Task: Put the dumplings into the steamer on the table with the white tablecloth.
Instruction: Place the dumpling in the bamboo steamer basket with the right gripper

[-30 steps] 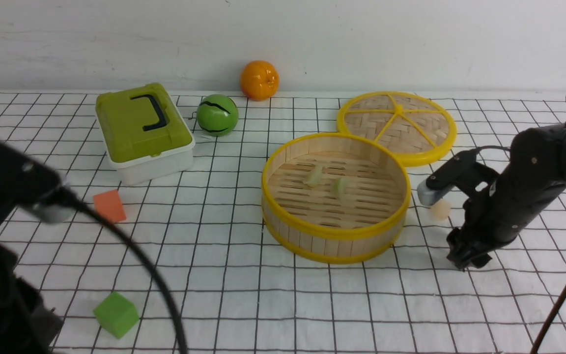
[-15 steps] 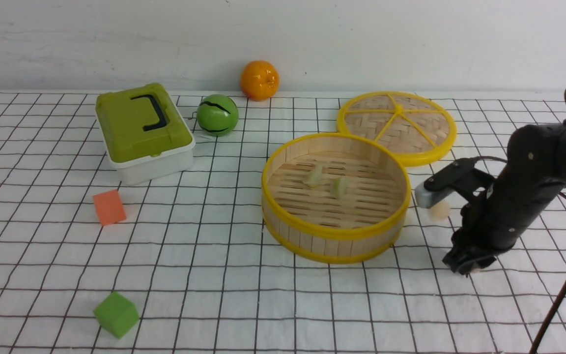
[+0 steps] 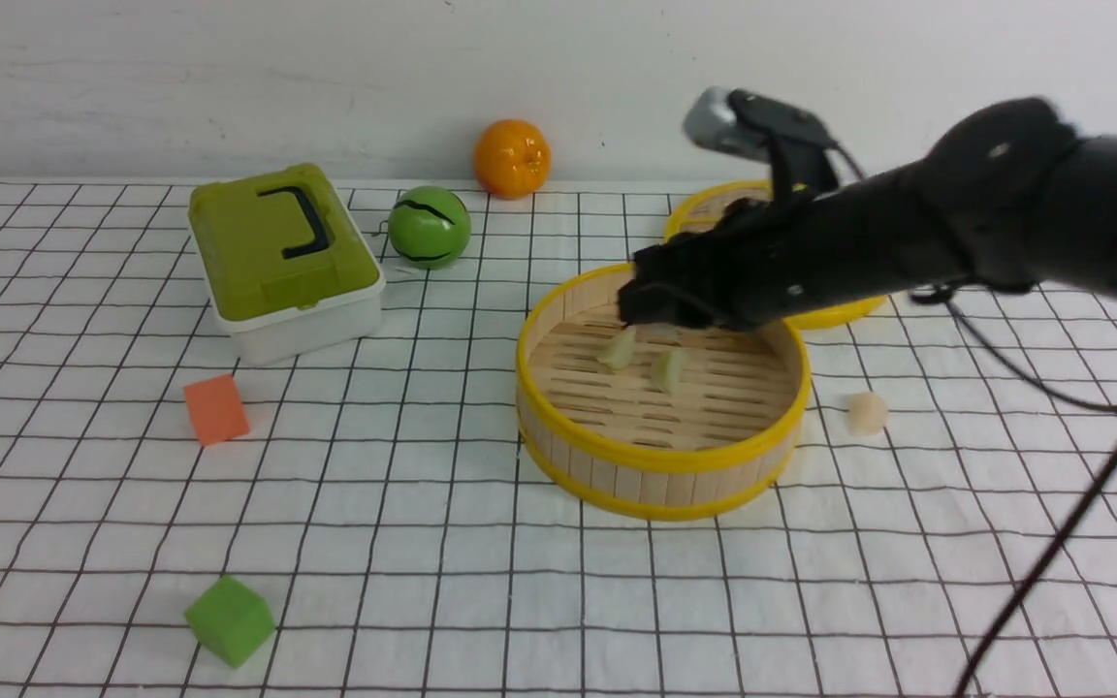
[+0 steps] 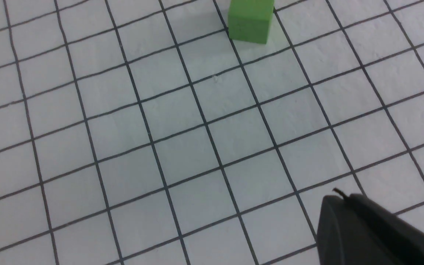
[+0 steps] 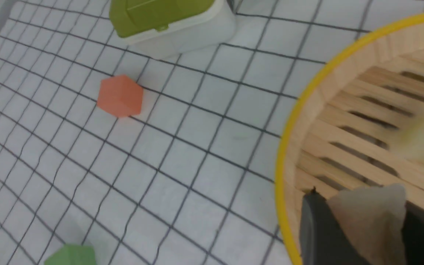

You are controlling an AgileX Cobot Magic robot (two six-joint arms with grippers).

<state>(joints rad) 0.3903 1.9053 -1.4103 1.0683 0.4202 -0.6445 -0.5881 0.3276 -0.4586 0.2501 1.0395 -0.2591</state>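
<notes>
Where your right gripper (image 3: 644, 306) sits: right of centre in the front view, above the far-left edge of the steamer (image 3: 660, 458), with its black arm stretching in from the right edge of the frame.
Right gripper's hold: it is closed partway onto the held dumpling (image 5: 370, 215). In the right wrist view you see this greyish-cream lump pinched between two dark fingers (image 5: 317, 232) at the lower right of the frame, by the yellow rim.
Left gripper (image 4: 348, 224): you see only a dark tip at the lower right of the left wrist view, above the cloth. Its jaws are closed all the way.
Green dumplings (image 3: 619, 349): two pale pieces lie on the slatted floor, near each other and a little left of the basket's middle. The second piece (image 3: 669, 370) is the one further right.
Cream dumpling (image 3: 867, 414): it lies on the white tablecloth (image 3: 423, 543), near the steamer's right side but clear of its wall.
Lid (image 3: 714, 206): it lies flat behind the steamer, and the arm hides most of it.
Upper left of the front view: a green box (image 3: 282, 252), then to its right a green ball (image 3: 429, 227) and an orange (image 3: 512, 158) by the wall.
Lower left of the front view: an orange cube (image 3: 215, 409) is well apart from the green cube (image 3: 229, 620) below it.
</notes>
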